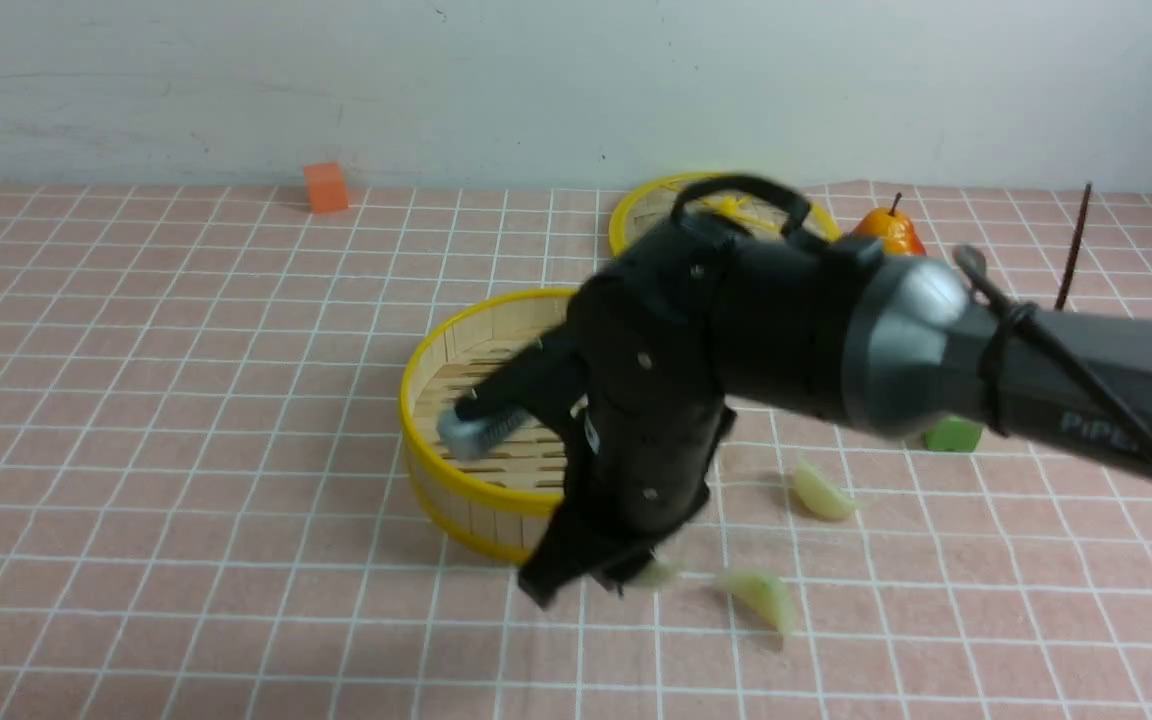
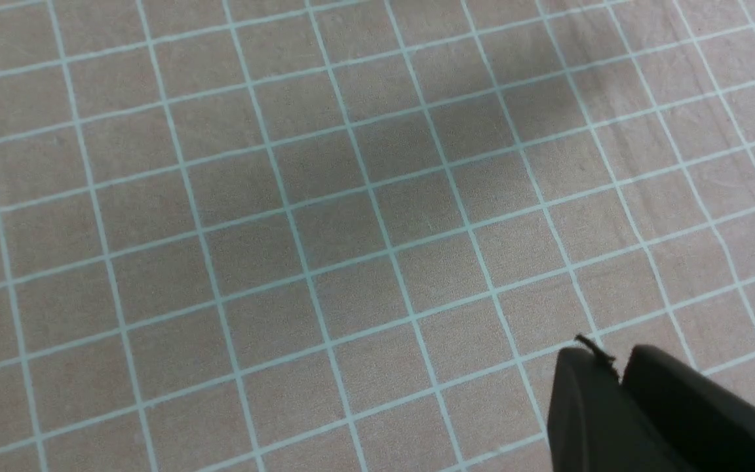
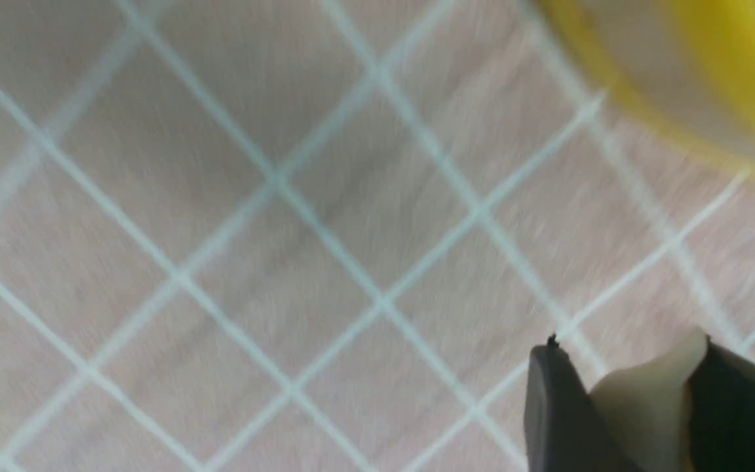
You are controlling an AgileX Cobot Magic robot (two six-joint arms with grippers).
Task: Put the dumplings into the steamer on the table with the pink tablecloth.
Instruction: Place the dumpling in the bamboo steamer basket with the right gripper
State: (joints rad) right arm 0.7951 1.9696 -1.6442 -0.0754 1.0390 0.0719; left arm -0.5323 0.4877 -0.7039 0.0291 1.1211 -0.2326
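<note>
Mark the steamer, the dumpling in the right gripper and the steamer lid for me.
steamer (image 1: 406, 405), front view, left yellow rim.
held dumpling (image 3: 646, 406), right wrist view, cream body between the jaws.
steamer lid (image 1: 651, 215), front view, visible left part.

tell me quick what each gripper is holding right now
Left gripper: closed, holding nothing.
Right gripper: closed on a small pale cream crescent toy dumpling.
</note>
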